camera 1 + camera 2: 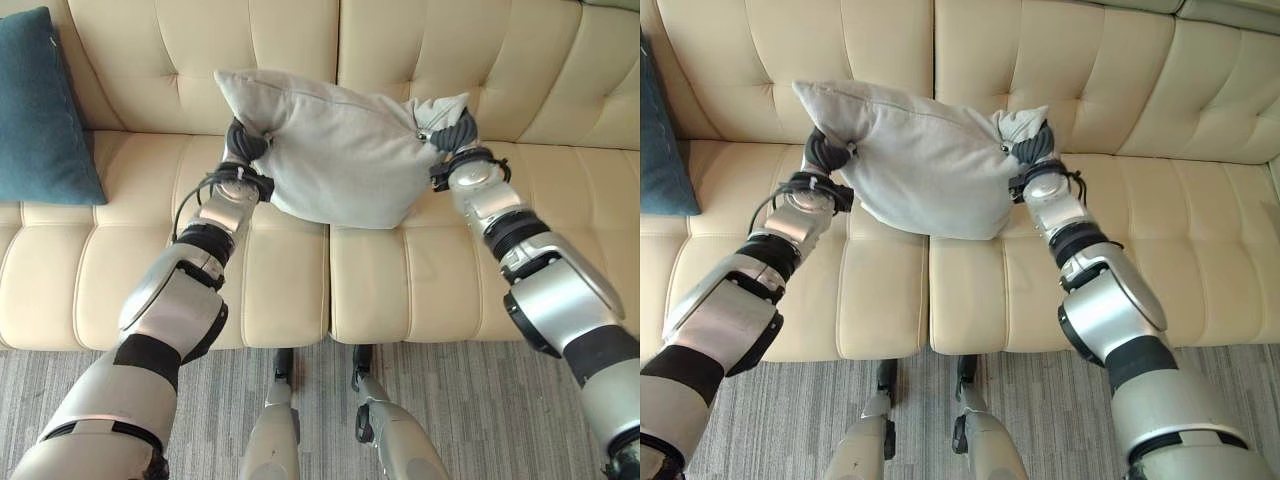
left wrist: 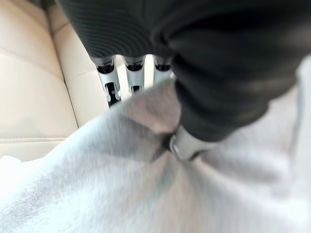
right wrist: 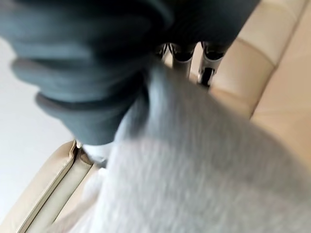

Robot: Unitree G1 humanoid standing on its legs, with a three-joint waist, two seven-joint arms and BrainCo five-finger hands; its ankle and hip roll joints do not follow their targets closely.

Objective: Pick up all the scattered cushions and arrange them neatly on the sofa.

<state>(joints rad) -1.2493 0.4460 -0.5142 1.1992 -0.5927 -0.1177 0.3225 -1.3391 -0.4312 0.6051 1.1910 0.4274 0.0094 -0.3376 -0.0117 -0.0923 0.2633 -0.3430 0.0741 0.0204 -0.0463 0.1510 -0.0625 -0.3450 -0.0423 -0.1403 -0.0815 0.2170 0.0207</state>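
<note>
**Camera layout: head stereo pair + two wrist cams**

Left and right eye views look steeply down from the head at the cream sofa [image 1: 300, 290], facing 12 o'clock; the pair overlap on nearly everything, slightly offset. Wrist views sit very close. Each looks along its own hand, left hand [image 2: 204, 73] and right hand [image 3: 97, 73], into the grey cushion [image 1: 345, 150], sofa beyond. All four share cushion and sofa.

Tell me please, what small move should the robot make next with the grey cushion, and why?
Probably lower it toward the backrest and set it down. The grey cushion hangs above the seat of the sofa, pinched at its two ends by the left hand and the right hand. The spot below looks free; the blue cushion already leans at the far left.
</note>
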